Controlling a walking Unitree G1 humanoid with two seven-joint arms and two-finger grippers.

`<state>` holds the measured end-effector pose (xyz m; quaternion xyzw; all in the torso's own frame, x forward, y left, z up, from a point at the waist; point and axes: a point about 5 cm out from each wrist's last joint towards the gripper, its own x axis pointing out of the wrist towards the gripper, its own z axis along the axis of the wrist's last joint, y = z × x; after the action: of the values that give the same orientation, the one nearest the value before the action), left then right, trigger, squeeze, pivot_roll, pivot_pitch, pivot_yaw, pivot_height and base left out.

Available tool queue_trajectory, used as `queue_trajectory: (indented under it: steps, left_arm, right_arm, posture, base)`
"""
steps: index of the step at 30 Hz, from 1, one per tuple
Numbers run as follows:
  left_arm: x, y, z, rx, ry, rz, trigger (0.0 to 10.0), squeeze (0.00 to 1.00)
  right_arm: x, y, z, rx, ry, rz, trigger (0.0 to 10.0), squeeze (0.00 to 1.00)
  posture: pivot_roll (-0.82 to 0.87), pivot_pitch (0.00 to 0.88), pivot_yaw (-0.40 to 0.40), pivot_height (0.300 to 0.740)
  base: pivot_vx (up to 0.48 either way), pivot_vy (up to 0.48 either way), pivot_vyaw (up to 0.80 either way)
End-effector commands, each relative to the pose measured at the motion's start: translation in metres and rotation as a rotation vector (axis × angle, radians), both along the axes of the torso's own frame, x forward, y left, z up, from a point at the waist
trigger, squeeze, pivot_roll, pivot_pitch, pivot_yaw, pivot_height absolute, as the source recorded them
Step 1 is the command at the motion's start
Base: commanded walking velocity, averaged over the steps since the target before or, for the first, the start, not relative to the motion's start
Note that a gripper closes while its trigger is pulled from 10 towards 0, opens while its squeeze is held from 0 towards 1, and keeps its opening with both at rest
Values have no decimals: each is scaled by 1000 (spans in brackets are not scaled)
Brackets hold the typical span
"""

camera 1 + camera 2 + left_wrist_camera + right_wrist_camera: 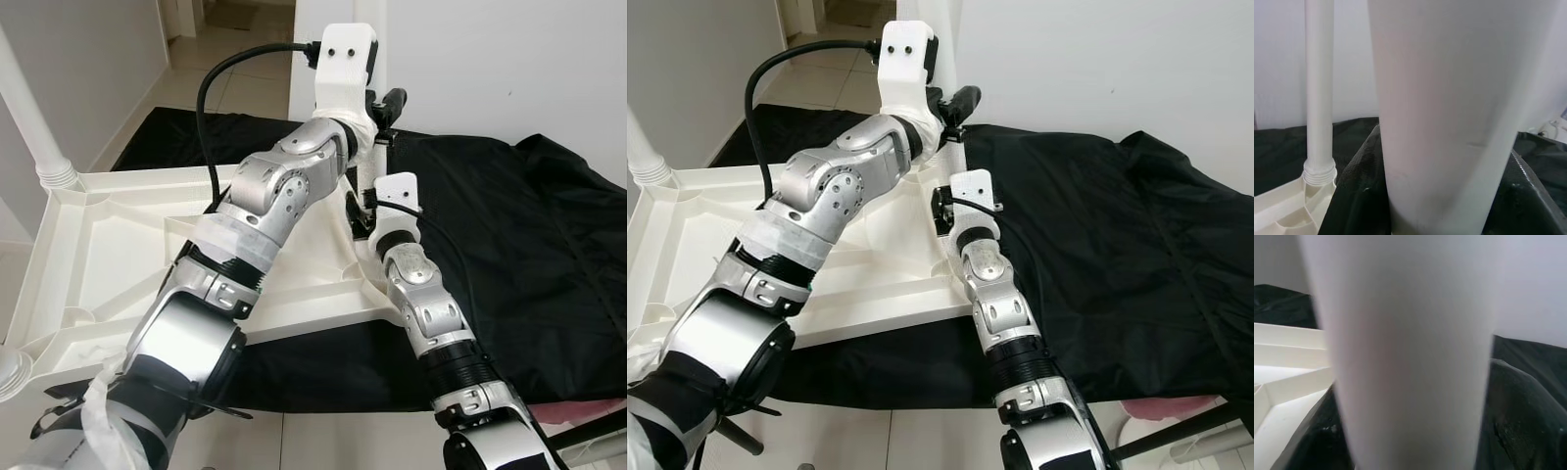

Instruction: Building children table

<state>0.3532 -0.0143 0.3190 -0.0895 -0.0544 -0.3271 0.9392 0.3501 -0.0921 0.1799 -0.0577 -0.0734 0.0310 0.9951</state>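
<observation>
Both silver arms reach over the upside-down table top (118, 255), which lies on a black cloth (509, 225). Left gripper (384, 106) and right gripper (942, 211) are clamped on the white leg (1449, 117) standing at the table top's near right corner. Fitting this leg looks like the step now. Next, I think, comes pushing it straight down.

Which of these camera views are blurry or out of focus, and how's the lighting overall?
Right wrist view: the white table leg is soft and out of focus, very close to the lens. Left wrist view: the near leg is slightly soft, while the far leg is sharper. Both eye views: sharp, evenly daylit, no glare; the black cloth is dark with little detail.
</observation>
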Motion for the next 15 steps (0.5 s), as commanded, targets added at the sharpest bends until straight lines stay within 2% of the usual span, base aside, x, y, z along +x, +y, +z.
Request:
queue_trajectory:
  steps: [1, 6, 7, 9, 10, 12, 13, 14, 15]
  left_arm:
    - [-2, -4, 8, -4, -30, 3, 10000, 0]
    - [-1, -6, 8, -12, -28, 4, 10000, 0]
    - [0, -7, 10, -16, -34, 11, 10000, 0]
    - [0, -8, 10, -17, -36, 15, 10000, 0]
    - [0, -8, 11, -17, -38, 17, 10000, 0]
    - [0, -8, 11, -17, -39, 18, 10000, 0]
    - [0, -8, 11, -11, -45, 18, 10000, 0]
    - [0, -8, 11, -11, -45, 18, 10000, 0]
    - [0, -8, 11, -5, -52, 22, 10000, 0]
  right_arm:
    - [2, -2, 2, -5, -13, -19, 10000, 0]
    - [3, 0, 2, 3, -13, -20, 10000, 0]
    - [3, 1, 2, 4, -13, -24, 9647, 0]
    - [4, 2, 1, 3, -16, -29, 9647, 0]
    - [4, 2, 1, 5, -14, -37, 4431, 0]
    - [5, 1, 1, 7, -11, -41, 4431, 0]
    - [5, 1, 0, 12, -3, -49, 2039, 0]
    - [5, 1, 0, 12, -3, -49, 2039, 0]
    - [6, 0, -1, 20, 2, -53, 627, 0]
  posture:
    - [-7, 0, -54, 740]
    - [-12, 0, -58, 740]
    - [-9, 0, -62, 740]
    - [-9, 0, -62, 740]
    - [-8, 0, -64, 740]
    - [-8, 0, -64, 740]
    - [-6, 0, -65, 740]
    - [-6, 0, -65, 740]
    - [-6, 0, -65, 740]
  base:
    - [0, 0, 0]
    - [0, 0, 0]
    - [0, 0, 0]
    - [0, 0, 0]
    - [0, 0, 0]
    - [0, 0, 0]
    - [0, 0, 0]
    - [0, 0, 0]
    - [0, 0, 0]
